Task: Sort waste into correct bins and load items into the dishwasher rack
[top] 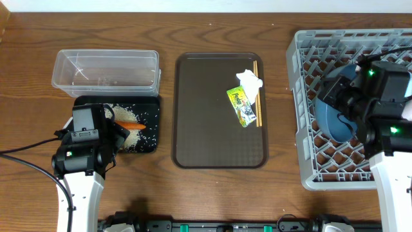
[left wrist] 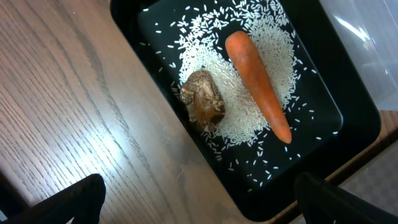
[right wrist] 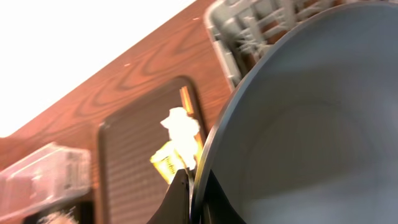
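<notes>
Seen from overhead, the wooden surface (top: pixel 193 32) has a grey lattice rack (top: pixel 308 148) at 3 o'clock. There the right claw (right wrist: pixel 194 186) is clenched on the thin rim of the plate (top: pixel 335 119), a smooth, glossy dark-blue disc tilted on edge among the rack's pegs. Loading the plate looks like the step in hand. The next move probably calls for seating its rim between two pegs so it stands unaided, then letting go gently, since a hard glazed plate can slide or tip. At 8 o'clock the left claw (left wrist: pixel 199 196) hangs released, jaws spread wide and holding nothing, over the shallow black tray (left wrist: pixel 351 118). In that tray lie loose white rice (left wrist: pixel 273 43), a smooth tapered orange carrot (left wrist: pixel 258 84) and, just beside it, a wrinkled brown lump (left wrist: pixel 204 99), so the food waste appears sorted. A clear, thin-walled plastic tub (top: pixel 106 71) sits at 10 o'clock, touching the black tray's far edge. At the centre is a flat brown serving tray (top: pixel 206 116). Toward its 2 o'clock corner lie crumpled white tissue (top: pixel 250 80), a shiny green-yellow wrapper (top: pixel 242 105) and slim wooden chopsticks (top: pixel 257 96), all yet to be dealt with.
</notes>
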`<state>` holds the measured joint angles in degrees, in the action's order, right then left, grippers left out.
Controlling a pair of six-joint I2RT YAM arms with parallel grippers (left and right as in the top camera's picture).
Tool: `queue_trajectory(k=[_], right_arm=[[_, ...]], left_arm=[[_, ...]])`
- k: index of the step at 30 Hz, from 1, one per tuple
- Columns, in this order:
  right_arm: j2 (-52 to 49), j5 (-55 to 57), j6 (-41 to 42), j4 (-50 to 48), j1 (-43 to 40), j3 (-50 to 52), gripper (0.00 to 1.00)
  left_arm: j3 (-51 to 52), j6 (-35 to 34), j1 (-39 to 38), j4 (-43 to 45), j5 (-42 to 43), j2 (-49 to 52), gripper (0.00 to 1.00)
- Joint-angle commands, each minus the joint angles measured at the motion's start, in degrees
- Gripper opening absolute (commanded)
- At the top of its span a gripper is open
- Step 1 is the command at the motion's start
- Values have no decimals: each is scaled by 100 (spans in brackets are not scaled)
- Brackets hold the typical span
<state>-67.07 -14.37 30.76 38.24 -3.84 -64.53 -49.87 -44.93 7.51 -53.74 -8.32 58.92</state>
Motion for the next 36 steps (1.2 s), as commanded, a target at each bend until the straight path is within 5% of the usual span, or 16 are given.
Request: queue_trajectory(k=[1,12,20,36], right_arm=[[35,-756,-160,-48,-116,44,1],[-389,-1840,-369,-393,-387,59,1],[-1161,-3875,-286,-1381,-557,59,1],[-1224,-4750,-61,-1097,-1652,59,1]], left_arm=[[-72,76,31,-20,-70,-20,98],[-72,76,31,-20,-72,-20,98],[-72,76,31,-20,-70,-20,98],[-72,76,31,-20,-70,-20,98]])
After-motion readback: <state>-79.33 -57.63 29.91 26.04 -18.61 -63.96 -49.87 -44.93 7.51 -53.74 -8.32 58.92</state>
